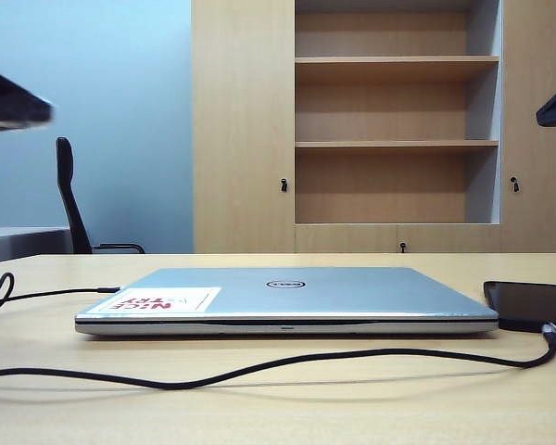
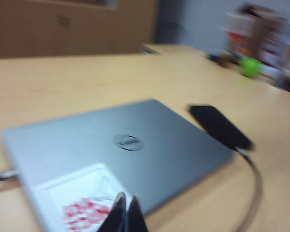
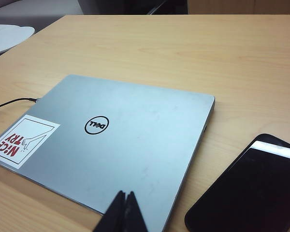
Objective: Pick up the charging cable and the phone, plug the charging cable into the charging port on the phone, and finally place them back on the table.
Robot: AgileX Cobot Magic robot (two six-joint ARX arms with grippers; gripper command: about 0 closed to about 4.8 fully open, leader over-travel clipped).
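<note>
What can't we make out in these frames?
- Charging port: exterior view, plug covers it; left wrist view too blurred.
- Phone: cut by exterior view's edge.
- Cable: far end runs off the frame.
- Left gripper, right gripper: shut, raised off to either side of the laptop.

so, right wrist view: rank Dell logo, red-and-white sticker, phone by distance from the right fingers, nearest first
Right gripper, shut, hangs off to the laptop's right side.
1. Dell logo, lid centre.
2. Phone, on the table beside the laptop; close to the logo's distance, hard to call.
3. Red-and-white sticker, lid corner, opposite side from the phone.

Glossy black phone [image 3: 244, 191], brushed matt metal laptop [image 3: 130, 140], matt wood-grain table [image 3: 183, 53].
</note>
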